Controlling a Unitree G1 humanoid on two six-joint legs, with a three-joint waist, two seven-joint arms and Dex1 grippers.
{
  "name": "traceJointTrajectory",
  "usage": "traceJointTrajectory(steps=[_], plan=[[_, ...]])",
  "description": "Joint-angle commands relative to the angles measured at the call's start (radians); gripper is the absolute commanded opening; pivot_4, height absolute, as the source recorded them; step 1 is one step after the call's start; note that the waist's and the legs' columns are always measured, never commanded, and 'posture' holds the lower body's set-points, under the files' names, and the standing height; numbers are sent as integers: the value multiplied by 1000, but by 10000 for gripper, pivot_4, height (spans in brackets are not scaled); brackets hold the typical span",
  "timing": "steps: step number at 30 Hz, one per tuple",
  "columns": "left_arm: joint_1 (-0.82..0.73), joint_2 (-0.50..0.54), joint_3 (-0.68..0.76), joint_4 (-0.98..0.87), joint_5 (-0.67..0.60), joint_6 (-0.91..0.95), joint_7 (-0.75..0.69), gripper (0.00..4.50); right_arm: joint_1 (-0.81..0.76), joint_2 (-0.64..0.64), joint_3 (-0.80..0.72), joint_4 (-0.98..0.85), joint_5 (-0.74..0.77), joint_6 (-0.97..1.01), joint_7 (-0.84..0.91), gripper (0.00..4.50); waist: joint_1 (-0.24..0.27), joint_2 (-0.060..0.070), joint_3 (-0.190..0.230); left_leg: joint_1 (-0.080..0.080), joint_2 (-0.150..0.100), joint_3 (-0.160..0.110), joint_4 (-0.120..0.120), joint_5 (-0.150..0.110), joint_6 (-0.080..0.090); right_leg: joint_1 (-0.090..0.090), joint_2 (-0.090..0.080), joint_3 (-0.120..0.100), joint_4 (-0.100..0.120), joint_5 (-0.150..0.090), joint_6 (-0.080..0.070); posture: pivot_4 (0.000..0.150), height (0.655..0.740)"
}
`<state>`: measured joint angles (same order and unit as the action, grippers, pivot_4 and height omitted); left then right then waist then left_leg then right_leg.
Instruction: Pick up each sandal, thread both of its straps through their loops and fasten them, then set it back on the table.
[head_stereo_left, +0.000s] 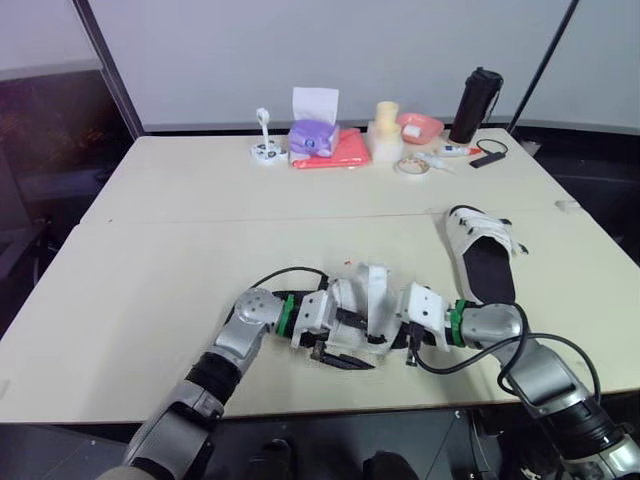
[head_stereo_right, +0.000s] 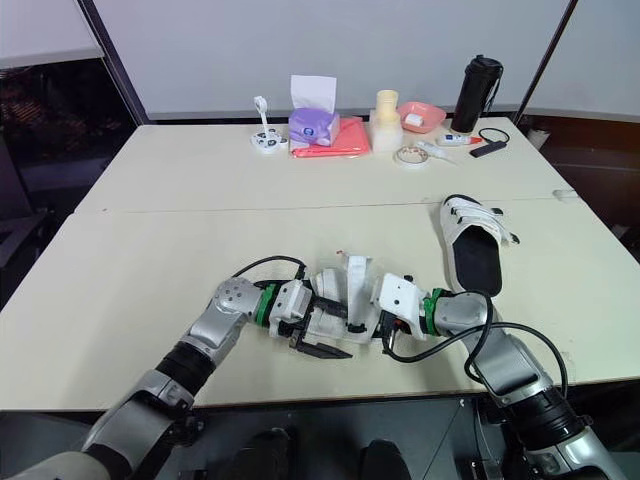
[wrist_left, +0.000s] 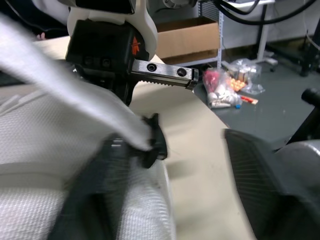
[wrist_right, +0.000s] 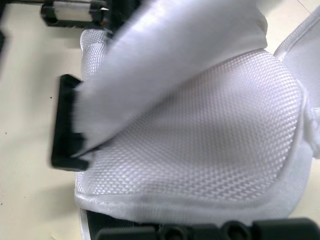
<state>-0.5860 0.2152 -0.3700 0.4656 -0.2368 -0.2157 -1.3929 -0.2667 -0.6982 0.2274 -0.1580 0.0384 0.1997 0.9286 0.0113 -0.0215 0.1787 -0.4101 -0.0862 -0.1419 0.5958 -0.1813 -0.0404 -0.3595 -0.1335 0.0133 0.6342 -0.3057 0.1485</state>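
Note:
A white mesh sandal (head_stereo_left: 362, 305) with a black sole lies near the table's front edge, between my two grippers. My left gripper (head_stereo_left: 345, 355) is at its left side, fingers (wrist_left: 270, 195) apart, one over the mesh upper and one over the bare table. My right gripper (head_stereo_left: 400, 335) presses against the sandal's right side. A white strap (wrist_left: 65, 95) runs into a black loop (wrist_left: 152, 142); the same loop (wrist_right: 67, 125) sits at the mesh edge in the right wrist view. A second white sandal (head_stereo_left: 480, 255) lies flat at the right.
At the table's far edge stand a purple tissue box (head_stereo_left: 313, 135), a red cloth (head_stereo_left: 335, 152), a cream cup (head_stereo_left: 385, 128), a pink bowl (head_stereo_left: 420, 125), a tape roll (head_stereo_left: 411, 166) and a black bottle (head_stereo_left: 476, 105). The front edge (head_stereo_left: 300, 408) is just behind my grippers.

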Motion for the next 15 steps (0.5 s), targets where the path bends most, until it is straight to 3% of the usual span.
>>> traceJointTrajectory(steps=[1,15], plan=[[-8,-14,57,-38,-51,128,56,29157,2,0,13,23,-23,12,-2,0,-1,0,0,0,0,0,0,0,0,0,0,0,0,0,0,1500,7400],[-61,-66,163,-107,-170,425,142,29157,1,2,14,29,-24,8,-2,0,-1,0,1,-1,3,1,-1,0,0,-1,0,0,0,1,2,1500,7400]])
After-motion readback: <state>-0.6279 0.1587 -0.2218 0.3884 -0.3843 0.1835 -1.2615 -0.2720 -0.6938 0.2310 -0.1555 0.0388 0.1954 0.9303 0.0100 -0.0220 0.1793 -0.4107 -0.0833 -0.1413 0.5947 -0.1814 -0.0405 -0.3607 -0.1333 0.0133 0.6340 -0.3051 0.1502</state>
